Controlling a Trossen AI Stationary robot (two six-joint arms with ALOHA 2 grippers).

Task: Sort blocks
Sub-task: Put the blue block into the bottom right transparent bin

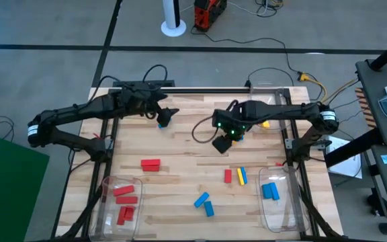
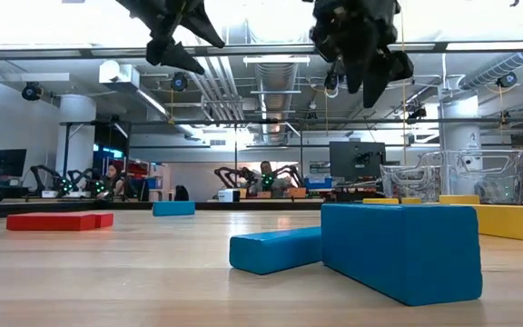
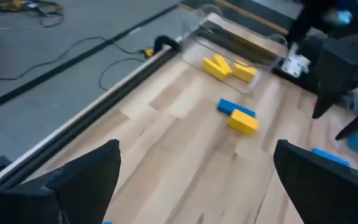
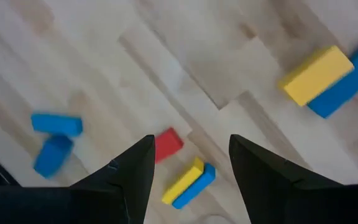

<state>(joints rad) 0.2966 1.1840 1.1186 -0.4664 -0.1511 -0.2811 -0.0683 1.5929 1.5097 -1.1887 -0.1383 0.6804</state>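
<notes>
Two arms hang over the far half of the worktop point(image 1: 180, 144), neither touching a block. Left gripper point(image 1: 168, 115) is raised near the back rail, fingers point(image 3: 86, 177) spread wide, nothing between them. Right gripper point(image 1: 224, 141) hovers near the middle of the worktop, fingers point(image 4: 129, 171) apart and empty; a black cable loops just beside it.

Loose blocks: a red pair point(image 1: 150, 165) left of centre; a red block point(image 1: 228, 176) beside a yellow-and-blue pair point(image 1: 242, 175) right of centre, directly under the right gripper's view; two blue blocks point(image 1: 204, 203) near the front edge (these fill the foreground of the low view). A yellow block and a blue one point(image 3: 238, 117) lie right of centre in the back half, partly hidden by the right arm from above.

Bins: clear bin at front left point(image 1: 106, 202) holds four red blocks point(image 1: 124, 200); clear bin at front right point(image 1: 289, 208) holds blue blocks point(image 1: 269, 191); clear bin at back right point(image 3: 229, 37) holds yellow blocks point(image 3: 219, 65).

Beyond the worktop: other robot rigs, monitors, seated people in the room.
</notes>
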